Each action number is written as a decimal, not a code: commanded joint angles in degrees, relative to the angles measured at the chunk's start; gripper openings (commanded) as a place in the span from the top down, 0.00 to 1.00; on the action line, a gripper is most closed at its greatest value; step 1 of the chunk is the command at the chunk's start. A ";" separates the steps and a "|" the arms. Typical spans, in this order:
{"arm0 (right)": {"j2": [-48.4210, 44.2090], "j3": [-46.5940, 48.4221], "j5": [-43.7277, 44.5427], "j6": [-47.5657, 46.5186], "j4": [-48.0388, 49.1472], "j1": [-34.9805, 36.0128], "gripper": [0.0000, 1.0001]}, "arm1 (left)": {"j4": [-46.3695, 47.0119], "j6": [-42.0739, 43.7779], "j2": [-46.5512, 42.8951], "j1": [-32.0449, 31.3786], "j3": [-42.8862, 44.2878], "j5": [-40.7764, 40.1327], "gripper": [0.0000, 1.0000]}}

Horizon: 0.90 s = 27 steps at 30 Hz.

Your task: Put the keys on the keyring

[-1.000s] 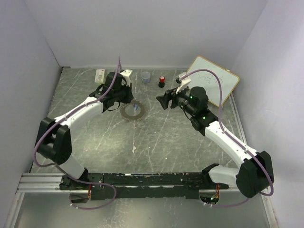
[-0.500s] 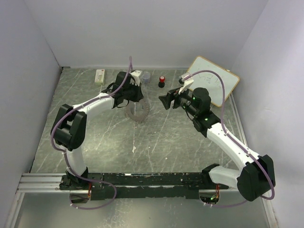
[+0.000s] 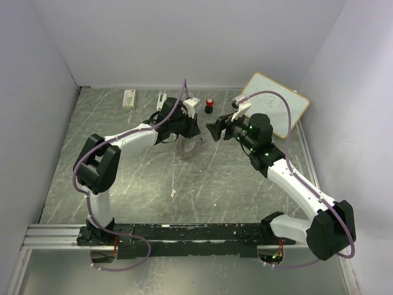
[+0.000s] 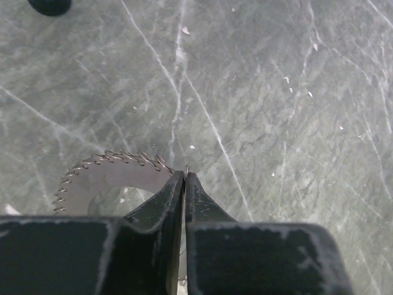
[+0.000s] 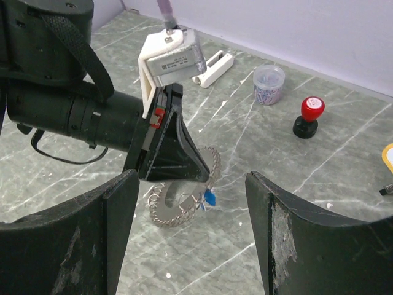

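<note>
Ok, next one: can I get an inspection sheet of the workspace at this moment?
Surface: grey marbled table, scratched.
Job's things: keyring tilted, pinched at its rim; one blue key hanging at it; second key not made out.
Clutter: clear cup, red-and-black knob, whiteboard, white box.
Grippers: left tool shut on keyring; right tool open, empty, facing it.
Cables: purple cable looped along each arm.
Surroundings: plain walls; nothing else seen.

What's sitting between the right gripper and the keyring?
Nothing visible. The right gripper is open and faces the keyring across a clear gap. The left gripper is shut on the ring's upper edge and covers that part; the lower arc and a blue key at its edge are exposed.
</note>
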 commanded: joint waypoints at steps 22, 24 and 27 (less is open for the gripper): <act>-2.87 -1.18 17.72 8.44 -0.81 -1.41 0.00 | 1.69 -7.21 -23.86 5.51 -9.96 -15.79 0.26; -3.42 -0.80 27.60 11.80 -2.88 -2.32 0.00 | 0.13 -6.78 -26.28 5.52 -9.57 -18.32 0.10; -4.63 -1.18 37.89 15.80 -5.43 -4.15 0.00 | -0.50 -5.53 -30.52 5.52 -10.02 -21.95 0.00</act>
